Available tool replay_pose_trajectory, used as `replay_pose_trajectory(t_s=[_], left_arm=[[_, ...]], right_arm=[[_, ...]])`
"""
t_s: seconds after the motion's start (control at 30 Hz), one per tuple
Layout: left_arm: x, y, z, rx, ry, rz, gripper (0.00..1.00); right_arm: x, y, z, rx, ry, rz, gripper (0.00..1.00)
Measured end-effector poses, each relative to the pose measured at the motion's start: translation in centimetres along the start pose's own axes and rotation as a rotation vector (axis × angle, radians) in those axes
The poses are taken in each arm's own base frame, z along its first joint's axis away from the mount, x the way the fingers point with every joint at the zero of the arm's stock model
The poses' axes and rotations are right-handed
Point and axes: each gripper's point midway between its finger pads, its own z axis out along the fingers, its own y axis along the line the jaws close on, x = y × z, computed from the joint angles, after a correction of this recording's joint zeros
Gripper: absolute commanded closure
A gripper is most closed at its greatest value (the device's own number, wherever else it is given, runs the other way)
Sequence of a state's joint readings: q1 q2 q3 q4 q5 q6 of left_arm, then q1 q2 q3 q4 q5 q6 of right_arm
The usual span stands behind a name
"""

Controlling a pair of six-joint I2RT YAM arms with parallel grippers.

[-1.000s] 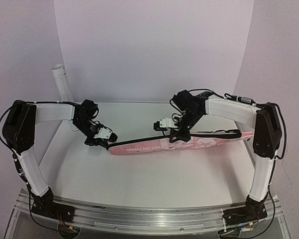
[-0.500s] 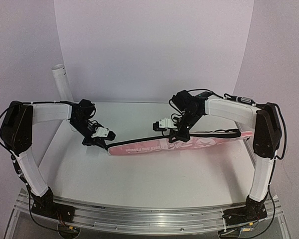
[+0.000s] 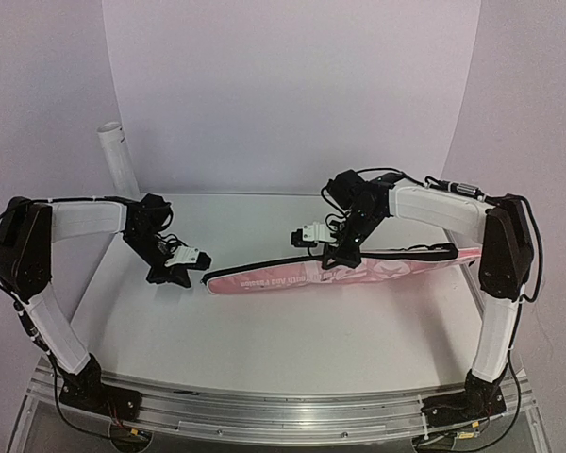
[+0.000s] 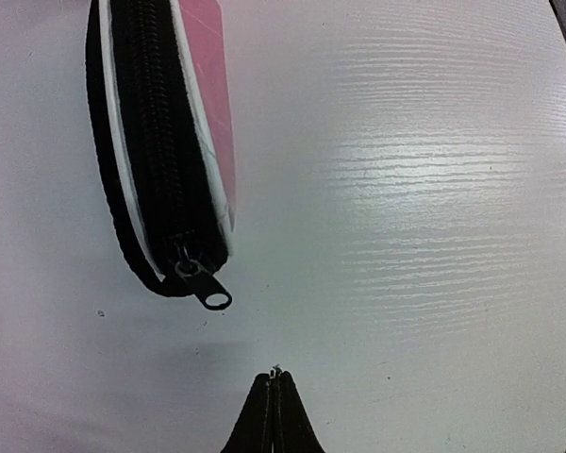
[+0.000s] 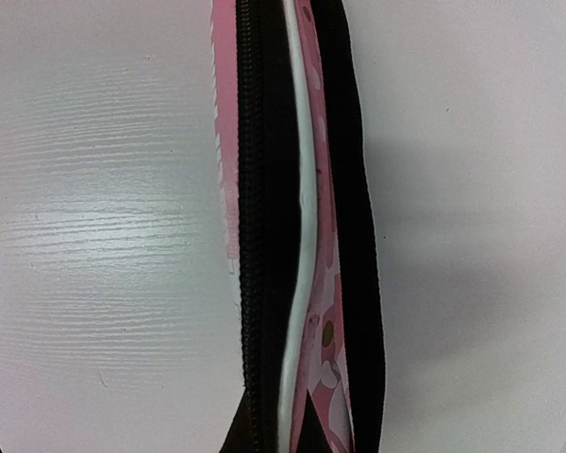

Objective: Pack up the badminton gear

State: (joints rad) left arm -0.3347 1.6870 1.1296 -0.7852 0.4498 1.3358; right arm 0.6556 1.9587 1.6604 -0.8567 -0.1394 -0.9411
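A white table (image 3: 292, 330) under a pale lilac backdrop (image 3: 292, 85) fills the overhead view. At ten o'clock a white tube (image 3: 119, 159) leans against the backdrop. The pink bag (image 3: 292, 275) lies across the middle, its tip towards nine o'clock and its far end at three. The left fingers (image 3: 176, 276) are pressed together, empty, just off the bag's tip. A second ago they were up against that tip, and they have since backed off towards nine o'clock. The right fingers (image 3: 339, 257) have not moved and pinch the bag's upper edge near the centre, beside the black strap (image 3: 410, 253).

From the left wrist, the bag's tip sits at eleven o'clock. Its zipper (image 4: 156, 132) is run fully shut and the zipper pull (image 4: 208, 293) lies loose on the table. The left fingers (image 4: 262, 425) at six o'clock are closed on nothing, clear of the pull.

From the right wrist, the closed zipper (image 5: 257, 189) runs from twelve to six o'clock. At six the right fingers (image 5: 234, 444) clamp the bag's pink edge.

No rackets or shuttlecocks show anywhere, so they are most likely inside the closed bag. Letting go of the pull suggests the zipping is finished and the packing almost done, leaving only the right side's release.
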Motion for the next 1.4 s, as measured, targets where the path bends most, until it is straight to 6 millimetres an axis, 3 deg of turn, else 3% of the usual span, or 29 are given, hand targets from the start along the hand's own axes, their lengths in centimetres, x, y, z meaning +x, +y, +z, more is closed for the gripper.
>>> replay_pose_trajectory(t_s=[0.17, 0.3, 0.47, 0.67, 0.77, 0.87, 1.07, 1.4], left_arm=[[-1.7, 1.5, -0.2, -0.006, -0.074, -0.054, 0.77], [-3.1, 1.2, 0.1, 0.013, -0.178, -0.118, 0.74], [-3.0, 0.4, 0.8, 0.07, -0.233, -0.251, 0.64], [-3.0, 2.7, -1.4, 0.13, -0.391, -0.428, 0.52], [-2.9, 2.7, -2.8, 0.172, -0.476, -0.549, 0.46], [-2.9, 1.5, -3.0, 0.254, -0.557, -0.703, 0.41], [-2.4, -1.4, -1.2, 0.407, -0.599, -1.027, 0.39], [-1.8, -1.3, 0.3, 0.444, -0.641, -1.267, 0.46]], right_arm=[[0.0, 0.0, 0.0, -0.001, 0.0, 0.005, 1.0], [0.0, 0.0, 0.0, 0.0, 0.0, 0.008, 1.0], [0.0, 0.0, -0.1, -0.002, 0.001, 0.009, 1.0], [0.0, 0.1, -0.1, -0.004, 0.001, 0.017, 1.0], [0.0, 0.1, -0.1, -0.004, 0.001, 0.021, 1.0], [0.0, 0.1, -0.1, -0.005, 0.001, 0.021, 1.0], [0.0, 0.1, -0.1, -0.006, 0.001, 0.022, 1.0], [0.0, 0.1, -0.1, -0.007, 0.001, 0.024, 1.0]])
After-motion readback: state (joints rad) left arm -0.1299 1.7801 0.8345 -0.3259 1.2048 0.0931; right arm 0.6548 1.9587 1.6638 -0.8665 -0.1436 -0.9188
